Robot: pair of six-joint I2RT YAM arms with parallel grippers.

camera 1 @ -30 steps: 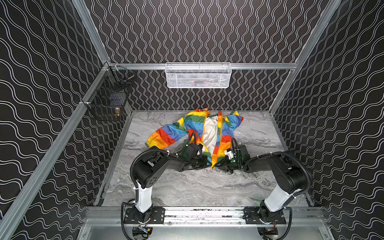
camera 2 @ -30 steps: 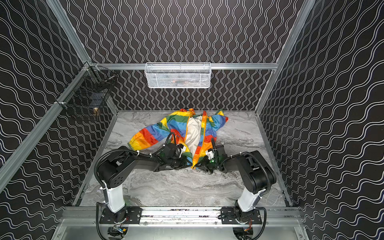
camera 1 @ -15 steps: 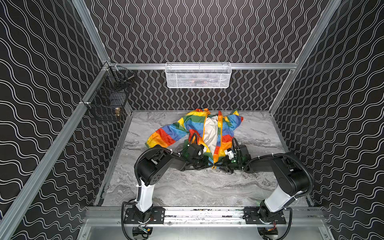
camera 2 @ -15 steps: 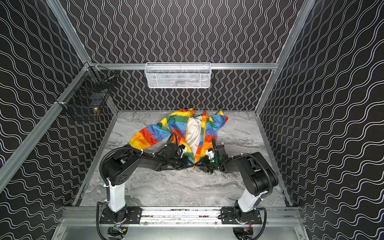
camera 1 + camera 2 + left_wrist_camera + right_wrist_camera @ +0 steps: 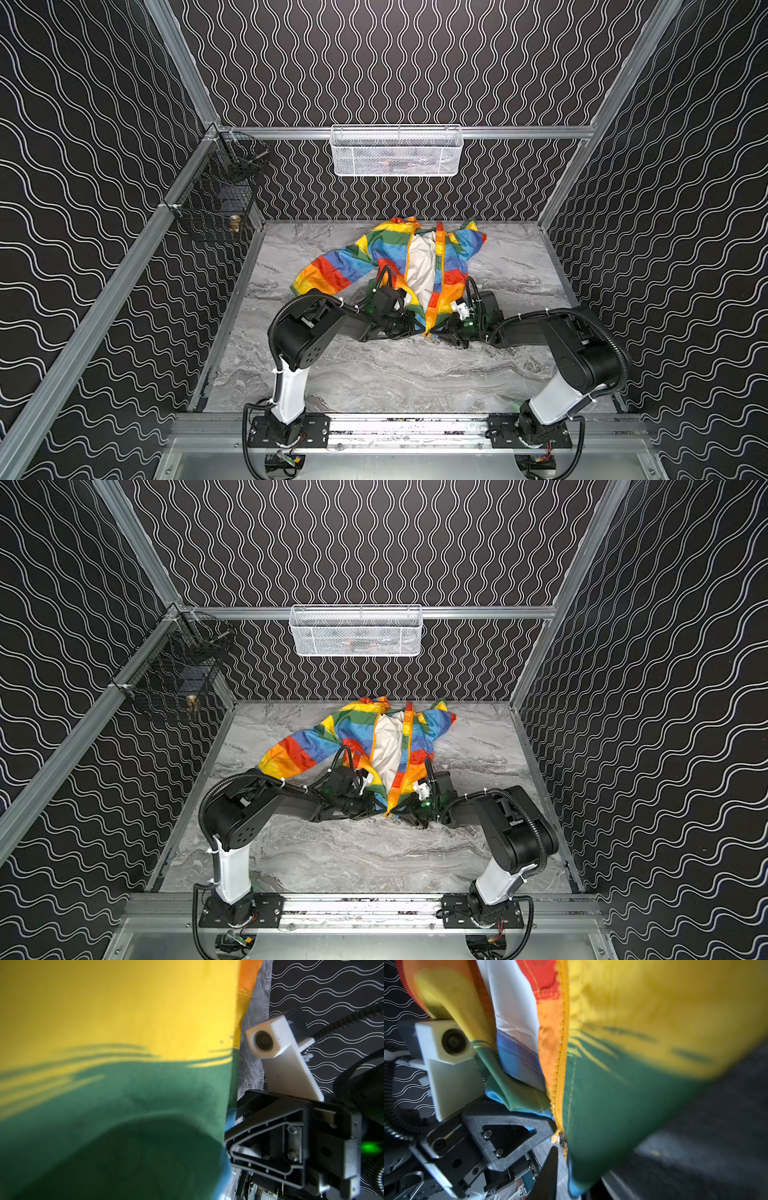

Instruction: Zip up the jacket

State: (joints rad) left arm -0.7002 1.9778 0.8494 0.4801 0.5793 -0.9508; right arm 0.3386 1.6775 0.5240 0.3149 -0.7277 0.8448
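Left gripper (image 5: pixel 417 327) pinched the hem of a rainbow-striped shiny rain jacket (image 5: pixel 386 253), likely steadying its orange zipper (image 5: pixel 560 1076) — right gripper (image 5: pixel 445 330) beside it, grip unclear.

Your thin rainbow-striped cloth jacket (image 5: pixel 386 253) has a slick, shiny outer shell that catches light along its creases. Its white lining (image 5: pixel 419 266) looks matt and soft. The orange zipper (image 5: pixel 560 1076) carries small teeth that look like moulded plastic on a woven tape, with a small bright metal piece (image 5: pixel 561 1138) at the hem end. The left gripper (image 5: pixel 549 1125) has matt black plastic fingers (image 5: pixel 500 1124) fixed with shiny metal screws, and beside it is a smooth white plastic camera housing (image 5: pixel 446 1051). The grey marble-look tabletop (image 5: pixel 395 374) is smooth with a faint sheen. The silver frame rails (image 5: pixel 395 428) look like brushed aluminium. The white basket (image 5: pixel 395 153) is fine wire mesh, and the black wave-patterned walls (image 5: pixel 395 62) look matt.
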